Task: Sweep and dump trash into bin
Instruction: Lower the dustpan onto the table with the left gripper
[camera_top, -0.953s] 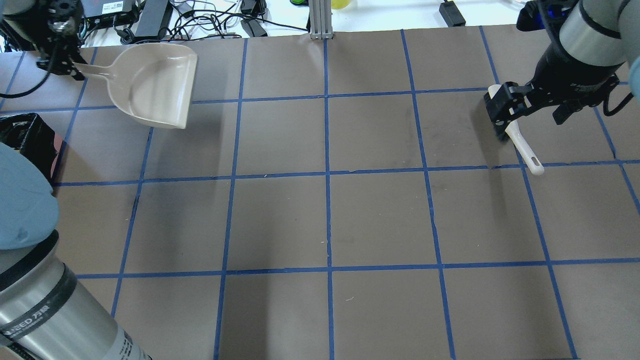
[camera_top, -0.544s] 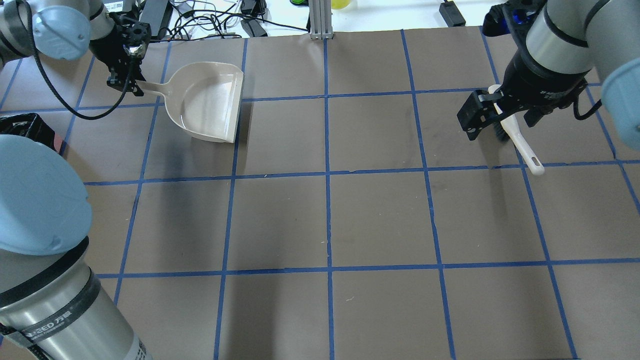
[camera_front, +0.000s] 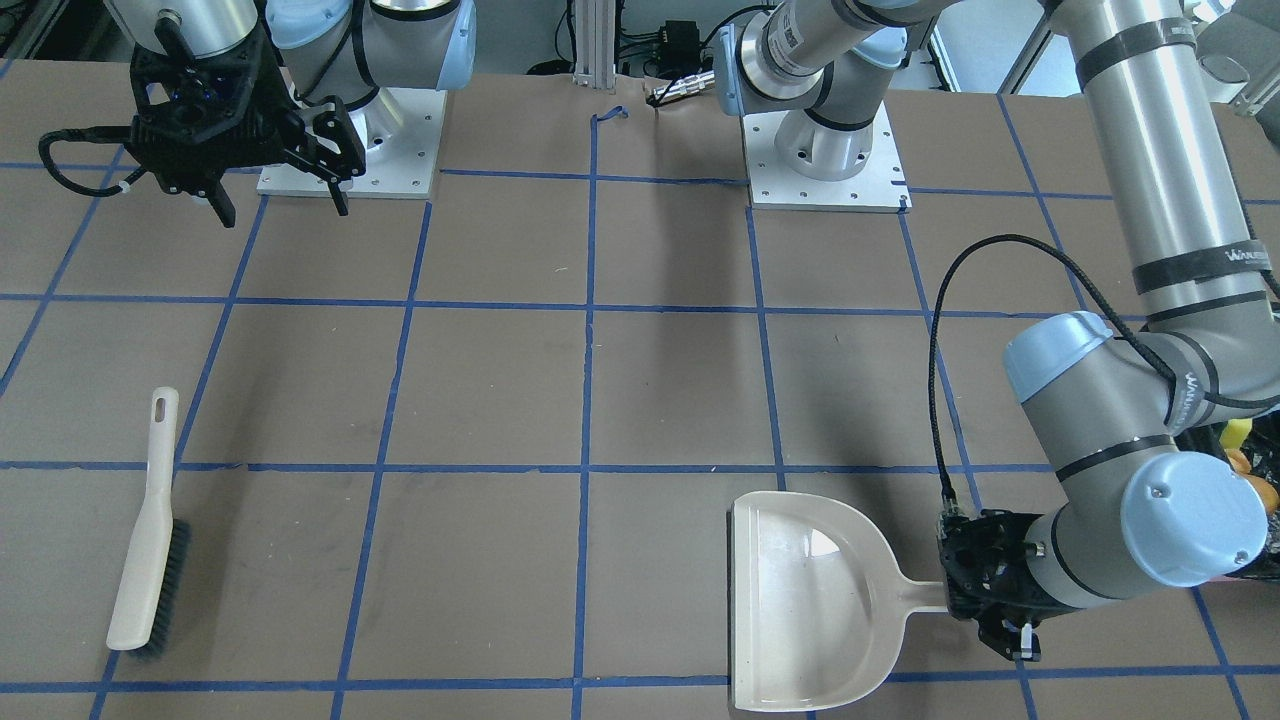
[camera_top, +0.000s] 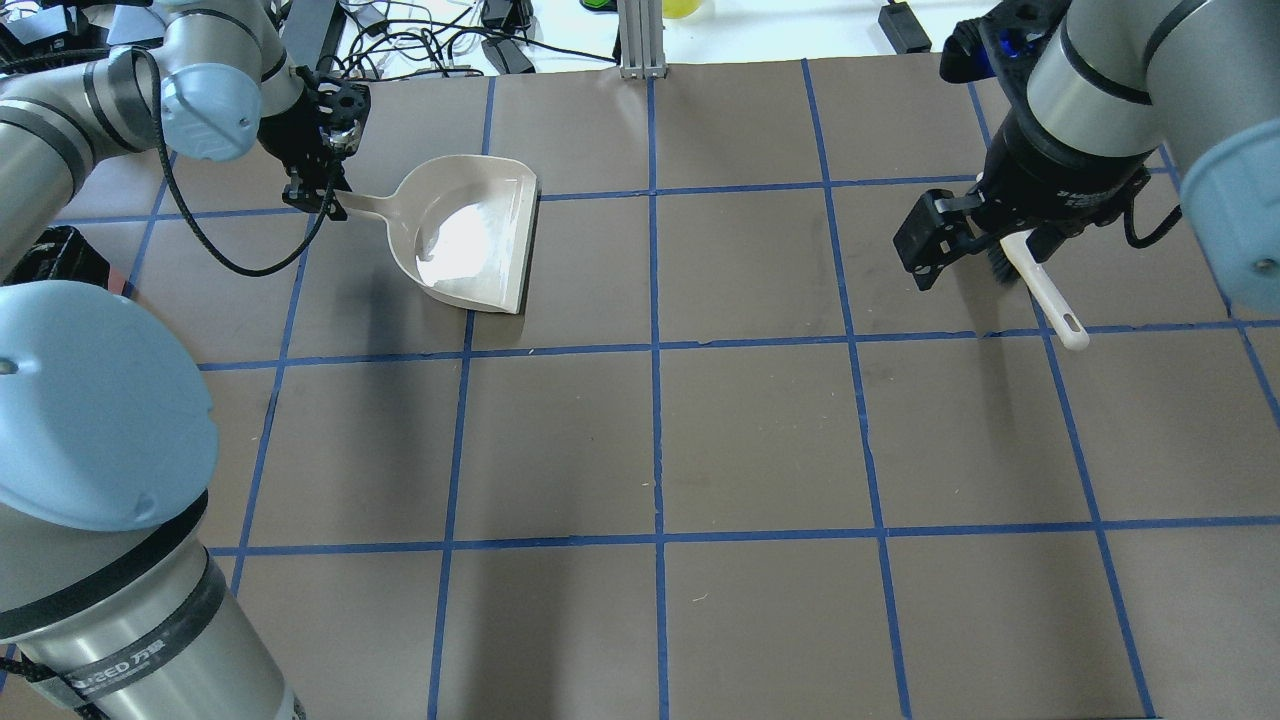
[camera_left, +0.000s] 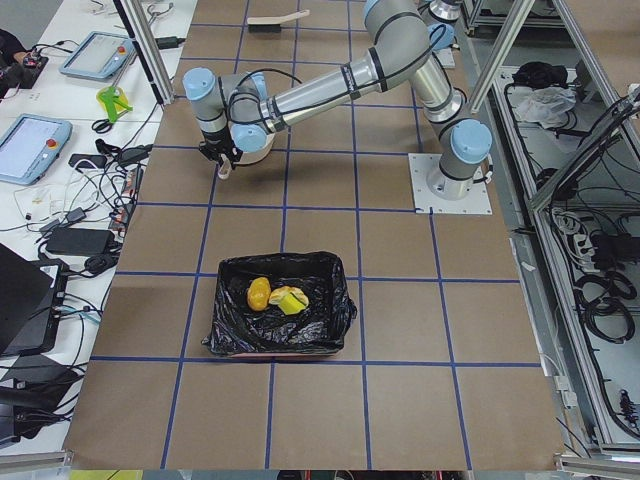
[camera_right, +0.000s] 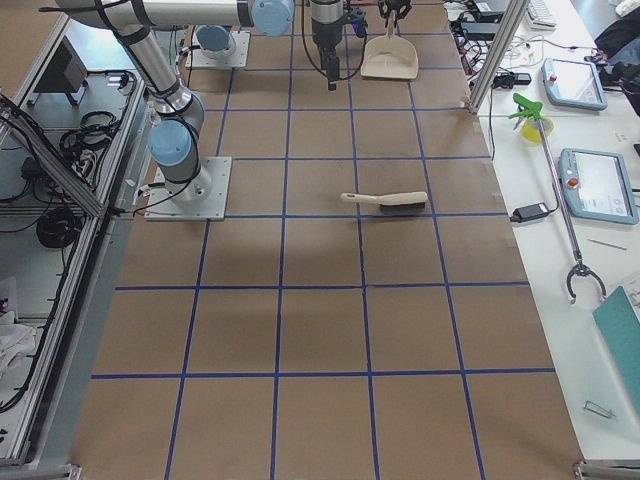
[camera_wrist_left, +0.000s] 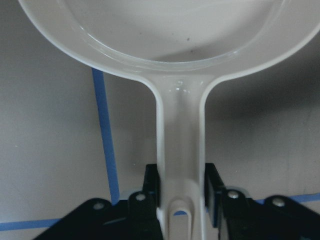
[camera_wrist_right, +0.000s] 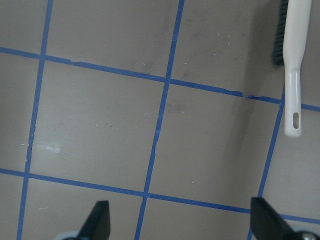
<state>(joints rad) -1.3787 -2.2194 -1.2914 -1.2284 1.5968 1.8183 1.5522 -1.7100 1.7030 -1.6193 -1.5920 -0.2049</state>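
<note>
My left gripper (camera_top: 320, 195) is shut on the handle of the beige dustpan (camera_top: 470, 235), which is empty and sits low over the table's far left; it also shows in the front view (camera_front: 810, 600) and the left wrist view (camera_wrist_left: 180, 150). My right gripper (camera_top: 975, 245) is open and empty, raised above the table (camera_front: 283, 210). The white brush (camera_top: 1040, 285) lies on the table beside it, also in the right wrist view (camera_wrist_right: 295, 65). The bin (camera_left: 225, 330) holds the golden lump (camera_left: 258, 293) and the yellow sponge (camera_left: 290, 299). I cannot make out the cream slice.
The bin's black edge shows at the left border of the overhead view (camera_top: 50, 255). Cables and boxes lie beyond the table's far edge (camera_top: 420, 40). A metal post (camera_top: 640, 40) stands at the far middle. The brown table has blue tape lines (camera_top: 655, 345).
My left gripper has carried the dustpan to the right, away from the bin. My right gripper has moved left and away from the brush, which has stayed in place.
</note>
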